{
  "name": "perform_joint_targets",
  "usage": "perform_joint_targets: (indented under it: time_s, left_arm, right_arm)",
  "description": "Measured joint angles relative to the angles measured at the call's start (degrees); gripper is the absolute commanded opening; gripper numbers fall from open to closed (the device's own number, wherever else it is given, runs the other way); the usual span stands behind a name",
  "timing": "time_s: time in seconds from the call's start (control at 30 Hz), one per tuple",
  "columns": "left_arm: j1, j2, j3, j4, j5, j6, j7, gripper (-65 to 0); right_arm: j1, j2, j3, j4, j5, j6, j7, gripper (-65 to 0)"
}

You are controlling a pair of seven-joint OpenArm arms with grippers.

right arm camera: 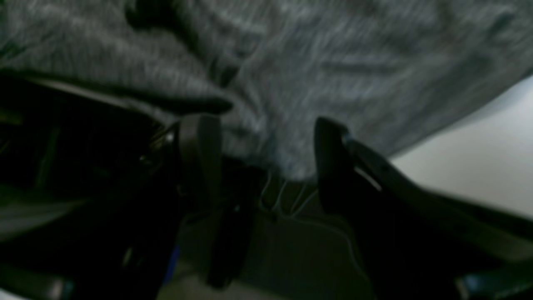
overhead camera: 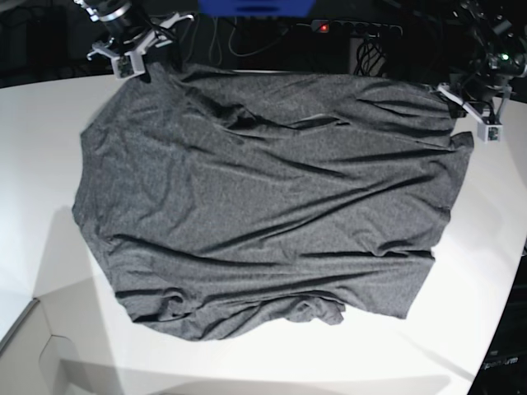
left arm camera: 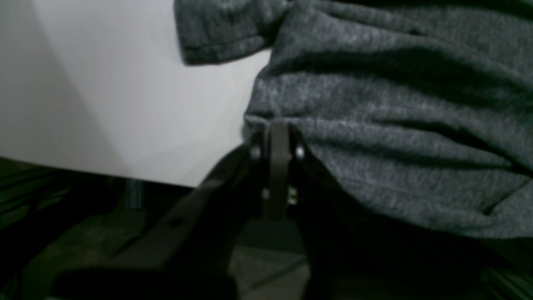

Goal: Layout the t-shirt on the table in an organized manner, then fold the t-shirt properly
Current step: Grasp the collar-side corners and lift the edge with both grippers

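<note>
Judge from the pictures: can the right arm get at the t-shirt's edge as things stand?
Probably yes. The right gripper stands open with the t-shirt edge hanging off the table right between its fingers, and nothing blocks it.

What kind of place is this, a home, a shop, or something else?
Most likely a robotics lab or test bench, not a home. A grey t-shirt lies spread on a bare white table, an arm stands at each far corner, and a power strip with tangled cables sits behind the table.
</note>
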Motion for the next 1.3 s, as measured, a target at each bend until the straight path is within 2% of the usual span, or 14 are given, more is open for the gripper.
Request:
perform_joint_targets:
  time_s: [0.53, 0.67, 0.8, 0.83, 1.07, 1.3]
  left_arm:
    - [-0.9, 0.0, 0.0, 0.0, 0.6, 0.0, 0.2, -65.0]
    - [-1.1, 0.0, 0.0, 0.0, 0.5, 0.0, 0.1, -65.0]
    - [-1.0, 0.0, 0.0, 0.0, 0.6, 0.0, 0.1, -65.0]
    - [-1.0, 0.0, 0.0, 0.0, 0.6, 0.0, 0.1, -65.0]
    - [-0.9, 0.0, -0.2, 0.5, 0.7, 0.0, 0.5, -65.0]
    - [-0.7, -0.9, -0.4, 7.8, -0.1, 0.0, 0.5, -65.0]
  right_arm:
    - [3.0, -0.1, -1.6, -4.7, -0.1, 0.0, 0.2, -30.5]
    - [2.8, 0.0, -1.5, -4.9, -0.1, 0.0, 0.5, -41.0]
    - [2.8, 0.0, -1.6, -5.0, -0.1, 0.0, 0.1, -62.8]
    - [2.8, 0.0, -1.5, -5.0, -0.1, 0.0, 0.0, -65.0]
    - [2.8, 0.8, -1.1, -4.9, -0.1, 0.0, 0.3, -65.0]
    - [2.5, 0.9, 1.7, 1.5, 0.5, 0.2, 0.3, -65.0]
